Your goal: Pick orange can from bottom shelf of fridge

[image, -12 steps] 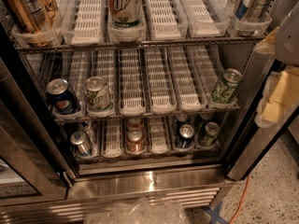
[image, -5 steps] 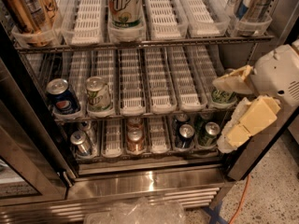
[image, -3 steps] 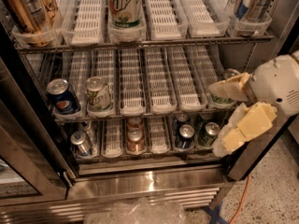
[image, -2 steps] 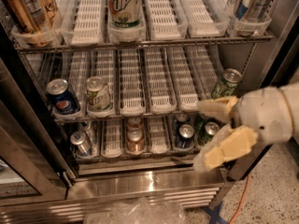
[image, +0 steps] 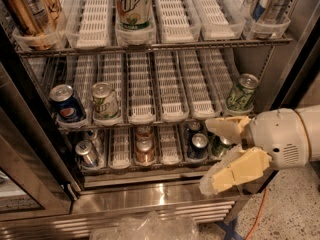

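Note:
The orange can (image: 145,151) stands at the front of the middle lane of the bottom shelf (image: 120,160) of the fridge (image: 150,194), with a second copper can behind it. My gripper (image: 216,154) comes in from the right, in front of the bottom shelf's right end. It is open, with cream fingers (image: 235,171) spread above and below. It is empty and sits to the right of the orange can, apart from it.
On the bottom shelf, silver cans (image: 86,153) stand left and a blue can (image: 198,146) and a green can right, by the gripper. The middle shelf holds a Pepsi can (image: 66,104), a pale can (image: 104,100) and a green can (image: 241,92). A tall gold-brown can (image: 31,9) stands top left. An orange cable (image: 255,216) lies on the floor.
My gripper has come in from the right edge and moved left and down, from beside the middle shelf to the front of the bottom shelf. The cans have not moved.

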{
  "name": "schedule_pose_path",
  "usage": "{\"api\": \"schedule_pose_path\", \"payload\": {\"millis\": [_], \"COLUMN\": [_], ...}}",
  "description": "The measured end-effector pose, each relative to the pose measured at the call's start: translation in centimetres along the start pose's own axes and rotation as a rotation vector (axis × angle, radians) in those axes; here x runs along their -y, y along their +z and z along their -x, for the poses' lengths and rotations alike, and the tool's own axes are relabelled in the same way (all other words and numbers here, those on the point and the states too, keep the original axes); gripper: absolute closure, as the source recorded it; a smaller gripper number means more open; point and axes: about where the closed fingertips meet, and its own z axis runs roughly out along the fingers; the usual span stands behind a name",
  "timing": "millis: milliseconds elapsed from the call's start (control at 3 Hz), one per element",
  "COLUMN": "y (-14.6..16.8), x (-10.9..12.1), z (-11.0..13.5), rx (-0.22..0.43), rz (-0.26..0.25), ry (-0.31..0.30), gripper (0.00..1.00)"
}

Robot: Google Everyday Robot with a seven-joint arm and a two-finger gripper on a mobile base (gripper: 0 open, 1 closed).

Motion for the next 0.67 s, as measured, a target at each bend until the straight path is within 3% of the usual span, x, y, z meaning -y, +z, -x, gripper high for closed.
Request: {"api": "schedule_pose_path", "payload": {"millis": [333,667], "y": [2.1,6.1], "x": [-0.8,-2.8], "z": [-0.4,0.2], "rx": [0.070,0.184], "rz": [0.063,0.162], "ry": [0.005,-0.013], "gripper": [0.00,0.00]}}
